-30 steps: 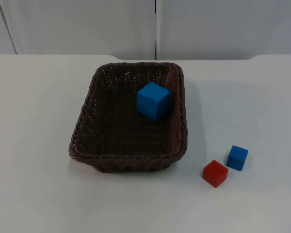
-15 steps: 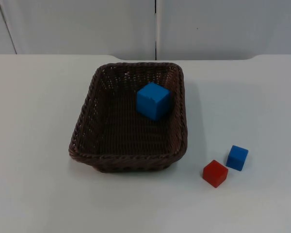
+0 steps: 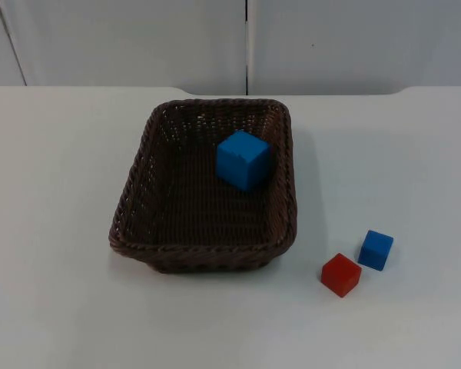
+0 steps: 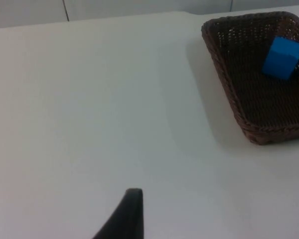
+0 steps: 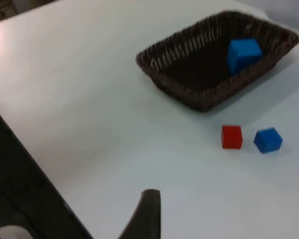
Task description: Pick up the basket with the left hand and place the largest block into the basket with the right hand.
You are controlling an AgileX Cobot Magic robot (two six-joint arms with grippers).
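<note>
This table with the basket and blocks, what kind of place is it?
Probably a robot test bench or lab, not a home: a bare white table ending at a grey partition wall, set with just a wicker basket holding a big blue block, and a small red block and small blue block beside it.

Dark brown woven basket [image 3: 203, 238] on the white counter [image 3: 54, 231], a bright blue cube [image 3: 243, 159] inside; outside sit a red cube [image 3: 341, 274] and a small blue cube [image 3: 376, 250], grey wall [image 3: 138, 42] behind
</note>
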